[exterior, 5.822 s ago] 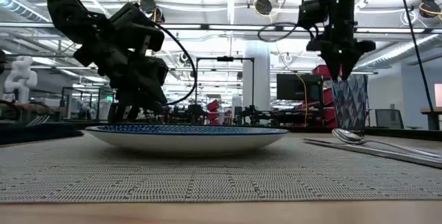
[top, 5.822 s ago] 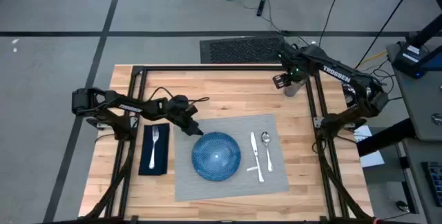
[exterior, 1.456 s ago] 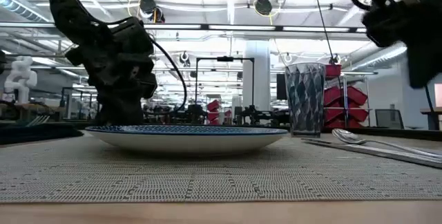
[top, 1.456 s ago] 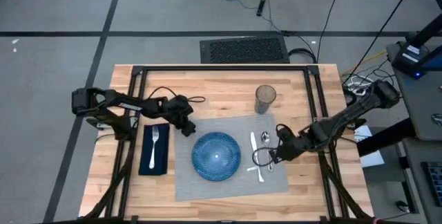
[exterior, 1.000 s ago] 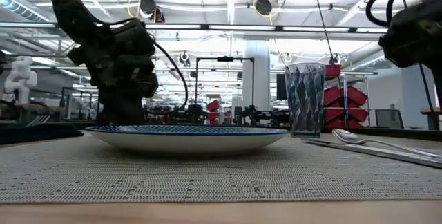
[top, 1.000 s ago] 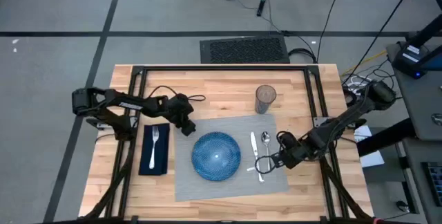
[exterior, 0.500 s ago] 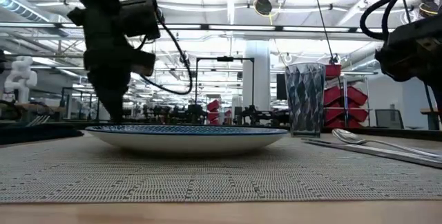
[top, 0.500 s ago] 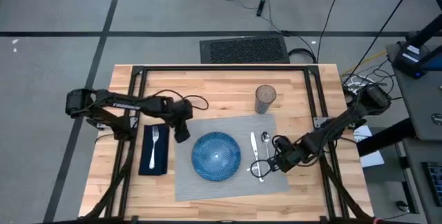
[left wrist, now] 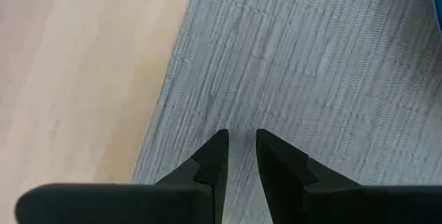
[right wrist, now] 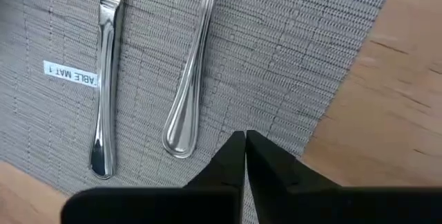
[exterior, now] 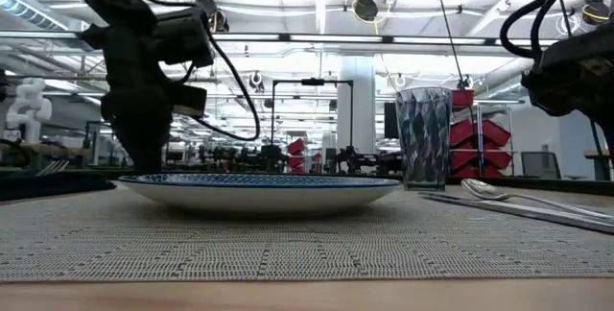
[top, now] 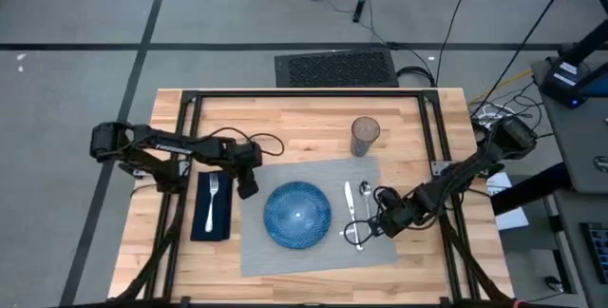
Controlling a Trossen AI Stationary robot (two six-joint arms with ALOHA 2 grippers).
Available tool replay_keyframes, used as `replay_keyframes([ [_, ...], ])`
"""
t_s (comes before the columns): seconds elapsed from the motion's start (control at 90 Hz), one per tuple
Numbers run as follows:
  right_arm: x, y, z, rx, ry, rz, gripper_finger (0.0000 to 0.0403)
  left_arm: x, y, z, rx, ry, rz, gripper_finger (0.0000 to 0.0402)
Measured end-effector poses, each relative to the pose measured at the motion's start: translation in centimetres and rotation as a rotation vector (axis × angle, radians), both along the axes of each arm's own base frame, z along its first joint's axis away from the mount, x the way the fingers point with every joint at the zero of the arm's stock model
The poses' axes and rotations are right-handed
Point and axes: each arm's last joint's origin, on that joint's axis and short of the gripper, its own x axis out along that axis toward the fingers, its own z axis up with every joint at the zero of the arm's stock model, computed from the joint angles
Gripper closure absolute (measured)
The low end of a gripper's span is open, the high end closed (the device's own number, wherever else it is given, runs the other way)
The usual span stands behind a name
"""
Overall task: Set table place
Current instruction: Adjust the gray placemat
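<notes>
You had the place nearly set: the mat (top: 313, 218) lay mid-counter (top: 304, 123) with plate (top: 297, 215), knife (top: 351, 215), spoon (top: 367, 205), and glass (top: 365, 135) beyond. Your right end effector (right wrist: 245, 141), pressed together, hovered at the mat's right edge beside the spoon. Your left end effector (left wrist: 240, 144), slightly spread and empty, hung over the mat's left edge. Next probably called for straightening the mat or cutlery, gently.

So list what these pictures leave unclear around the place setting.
- Fork on the napkin: seen whole only in the high view, too small for detail.
- Knife and spoon: upper ends cut off by the right wrist view's edge.
- Right gripper fingers: in the low view, cut off by the frame edge.
- Left gripper: in the low view, the plate hides its tips.
</notes>
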Motion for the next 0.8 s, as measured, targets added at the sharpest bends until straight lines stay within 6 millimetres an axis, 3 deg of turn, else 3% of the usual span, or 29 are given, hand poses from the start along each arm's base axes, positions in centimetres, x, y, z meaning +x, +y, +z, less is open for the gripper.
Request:
replay_keyframes([
  [0.8,0.1,0.1,-0.6,0.052,-0.031,0.002,0.0403,0.1,3.0,-0.7,-0.004,-0.040,0.016,0.0341],
])
